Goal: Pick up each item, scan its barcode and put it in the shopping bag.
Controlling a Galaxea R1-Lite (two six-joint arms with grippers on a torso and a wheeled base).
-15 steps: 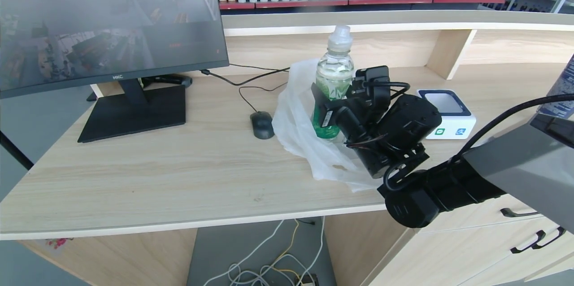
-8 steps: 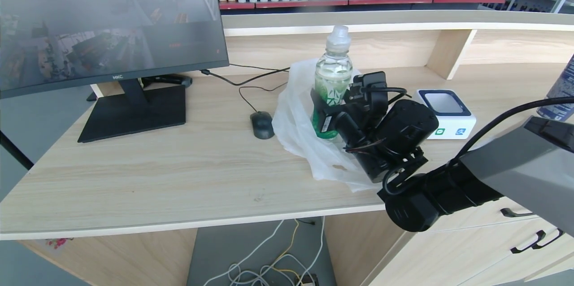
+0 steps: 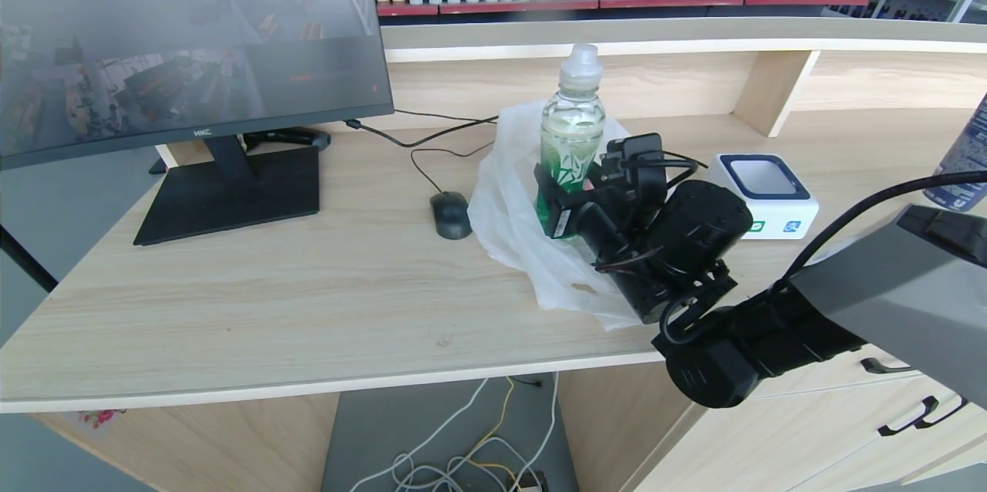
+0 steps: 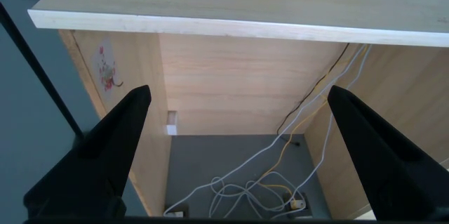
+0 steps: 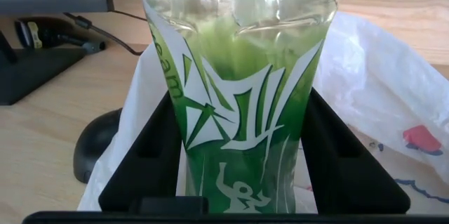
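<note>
A clear bottle with a green label and pale cap (image 3: pixel 571 136) stands upright over the white plastic shopping bag (image 3: pixel 513 222) in the head view. My right gripper (image 3: pixel 567 203) is shut on the bottle's lower half; its black fingers (image 5: pixel 151 150) press the green label (image 5: pixel 242 122) from both sides in the right wrist view. The white barcode scanner box (image 3: pixel 767 195) sits on the counter to the right of the bag. My left gripper (image 4: pixel 238 154) hangs open below the counter's front edge, nothing between its fingers (image 4: pixel 105 157).
A monitor (image 3: pixel 185 37) on a black stand occupies the counter's left. A black mouse (image 3: pixel 450 214) with its cable lies just left of the bag. Another handheld scanner (image 3: pixel 289 139) lies behind the stand. A raised wooden ledge (image 3: pixel 663 41) runs along the back; cables (image 4: pixel 270 175) hang under the counter.
My right gripper has shifted slightly down and left with the bottle in it, lowering it toward the bag. The left arm has stayed put.
</note>
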